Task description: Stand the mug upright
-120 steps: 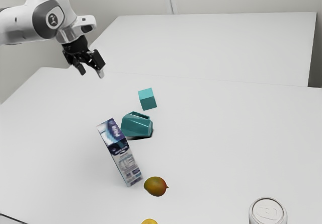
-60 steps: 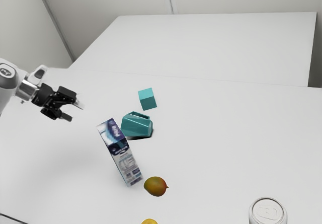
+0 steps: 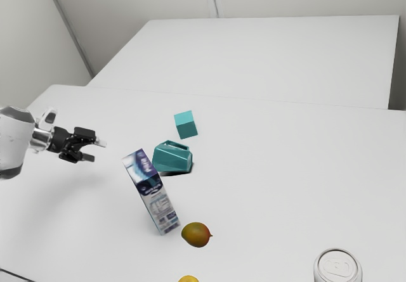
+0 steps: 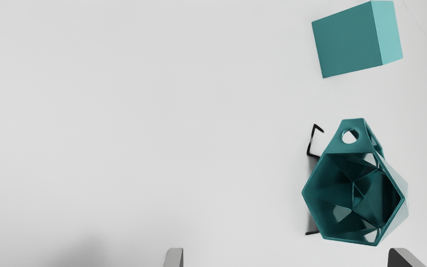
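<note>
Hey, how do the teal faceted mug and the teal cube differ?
The teal faceted mug lies on its side; the teal cube rests flat. The mug is hollow with a holed handle, while the cube shows plain, closed faces. The mug looks bigger than the cube. Both are teal.

This looks most like a lab. In the exterior view, a robot arm [image 3: 14,144] reaches from nine o'clock over a smooth white counter [image 3: 285,168], and pale walls [image 3: 152,0] with straight seams rise toward twelve. The carton [image 3: 154,196] at seven would suit a kitchen too.
</note>
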You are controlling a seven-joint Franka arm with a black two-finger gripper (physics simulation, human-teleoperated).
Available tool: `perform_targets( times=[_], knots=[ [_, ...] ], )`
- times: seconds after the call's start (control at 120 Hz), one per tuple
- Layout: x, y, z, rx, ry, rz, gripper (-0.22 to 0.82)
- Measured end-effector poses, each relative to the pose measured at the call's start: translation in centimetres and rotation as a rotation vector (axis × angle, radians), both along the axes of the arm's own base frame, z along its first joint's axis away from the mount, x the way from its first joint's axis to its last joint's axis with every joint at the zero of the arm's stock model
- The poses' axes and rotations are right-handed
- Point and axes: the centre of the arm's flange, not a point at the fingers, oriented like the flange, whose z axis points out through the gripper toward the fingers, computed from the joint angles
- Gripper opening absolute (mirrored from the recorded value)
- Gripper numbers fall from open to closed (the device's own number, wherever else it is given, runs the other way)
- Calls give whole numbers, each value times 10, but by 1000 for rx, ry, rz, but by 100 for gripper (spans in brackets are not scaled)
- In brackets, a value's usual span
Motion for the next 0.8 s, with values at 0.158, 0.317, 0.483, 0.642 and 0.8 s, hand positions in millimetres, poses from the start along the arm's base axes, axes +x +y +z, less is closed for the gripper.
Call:
perform_targets(
  times=[0.158,0.317,0.483,0.642,0.8],
  knots=[
    [17,-28,-13,-26,-98,-58,60],
    [25,-55,-23,-42,-169,-113,60],
    [36,-84,-26,-53,-238,-165,60],
    [21,-117,-42,-88,-258,-168,60],
    [20,-130,-46,-82,-291,-167,59]
  ],
)
